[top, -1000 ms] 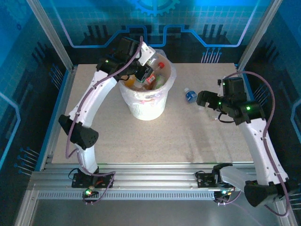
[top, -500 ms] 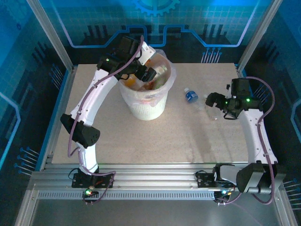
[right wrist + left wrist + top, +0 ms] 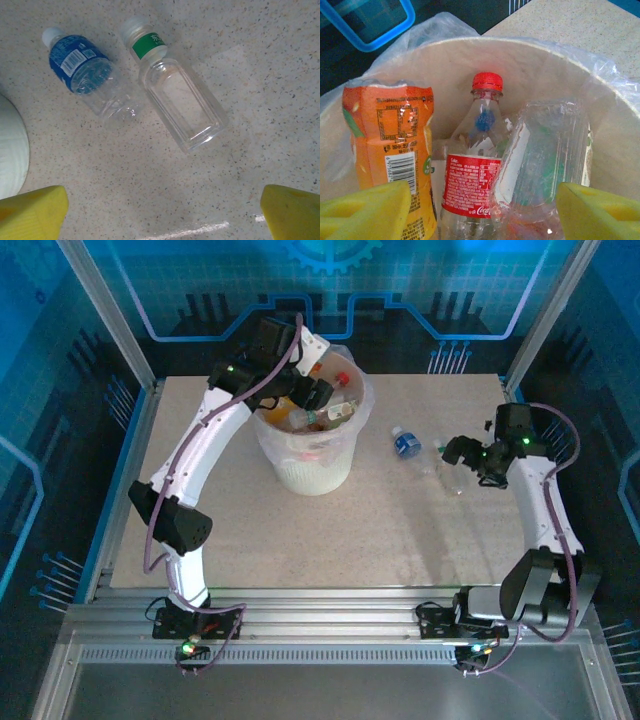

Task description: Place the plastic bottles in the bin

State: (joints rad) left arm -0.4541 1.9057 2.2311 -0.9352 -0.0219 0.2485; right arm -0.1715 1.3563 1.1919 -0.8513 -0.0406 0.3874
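Overhead, left claw (image 3: pixel 482 212) gapes empty above the bin (image 3: pixel 560 54); right claw (image 3: pixel 160 212) hangs open, seemingly clear of blue-label bottle (image 3: pixel 82 70) and green-label bottle (image 3: pixel 176 102).

The white, bag-lined bin (image 3: pixel 315 468) stands far, left of centre. Inside, a red-labelled bottle (image 3: pixel 472 185) stands upright between an orange-labelled bottle (image 3: pixel 387 135) and a clear bottle (image 3: pixel 547 150). To its right, a blue-labelled bottle (image 3: pixel 82 67) and a green-labelled bottle (image 3: pixel 175 92) lie side by side.

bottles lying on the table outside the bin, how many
2. The blue-label bottle lies on the table right of the bin; the green-label bottle lies beside it, farther from the bin.
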